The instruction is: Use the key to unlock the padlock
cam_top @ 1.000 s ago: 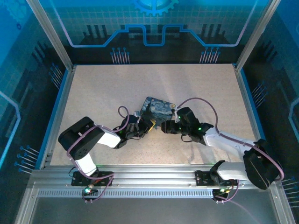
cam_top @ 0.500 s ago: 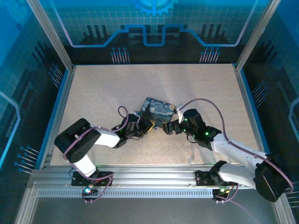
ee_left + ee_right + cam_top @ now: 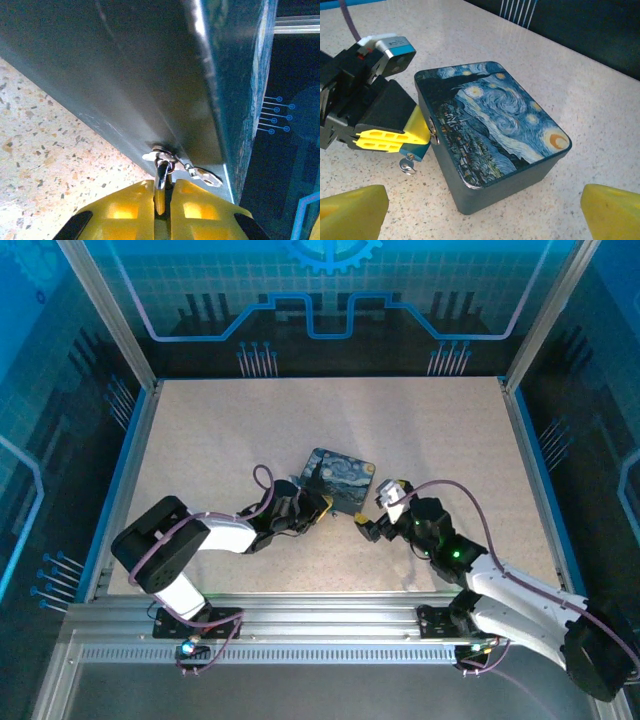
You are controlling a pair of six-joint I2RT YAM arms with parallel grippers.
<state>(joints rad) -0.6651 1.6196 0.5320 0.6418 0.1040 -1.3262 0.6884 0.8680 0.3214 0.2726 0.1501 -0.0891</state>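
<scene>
Left arm at the box latch, right arm standing off

From above, I see my left gripper (image 3: 312,510) against the near side of the painted box (image 3: 338,480), my right gripper (image 3: 368,528) near it but apart; on the left wrist camera the yellow fingers (image 3: 125,210) are pressed together on what I take for the thin key (image 3: 159,189), at the latch (image 3: 161,156); on the right wrist camera my jaws stand wide apart; the small blue padlock (image 3: 413,151) sits under the left fingertips, beside the box wall.

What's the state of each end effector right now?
Left end effector: closed, pinching the padlock at the side of the box.
Right end effector: open, holding nothing.
</scene>
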